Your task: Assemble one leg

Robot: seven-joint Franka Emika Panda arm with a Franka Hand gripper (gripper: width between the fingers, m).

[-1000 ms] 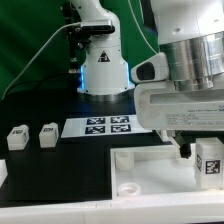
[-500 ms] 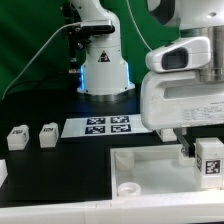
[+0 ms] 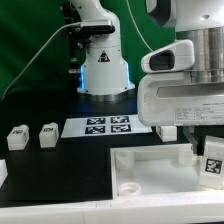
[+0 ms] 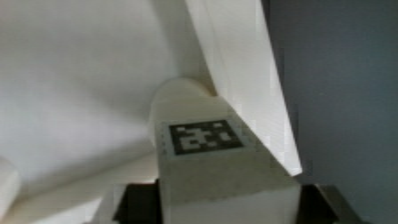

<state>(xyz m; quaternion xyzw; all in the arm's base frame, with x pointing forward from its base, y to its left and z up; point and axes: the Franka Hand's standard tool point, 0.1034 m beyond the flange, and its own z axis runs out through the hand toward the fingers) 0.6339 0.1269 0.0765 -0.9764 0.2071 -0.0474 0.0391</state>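
My gripper (image 3: pixel 208 158) is shut on a white leg (image 3: pixel 211 162) with a black-and-white tag on its face. It holds the leg upright over the far right part of the white tabletop (image 3: pixel 150 172) in the exterior view. In the wrist view the leg (image 4: pixel 217 150) stands between my dark fingers (image 4: pixel 139 204), its tip close to the tabletop's raised rim (image 4: pixel 240 60). Whether the tip touches the tabletop is hidden. Two more legs (image 3: pixel 16 137) (image 3: pixel 47 134) lie on the black table at the exterior view's left.
The marker board (image 3: pixel 105 126) lies behind the tabletop. The robot's base (image 3: pixel 103 72) stands at the back. A round corner hole (image 3: pixel 130 187) shows near the tabletop's front left rim.
My gripper has shifted slightly to the exterior view's right and risen a little with the leg, which now looks slightly turned. The two loose legs have not moved.
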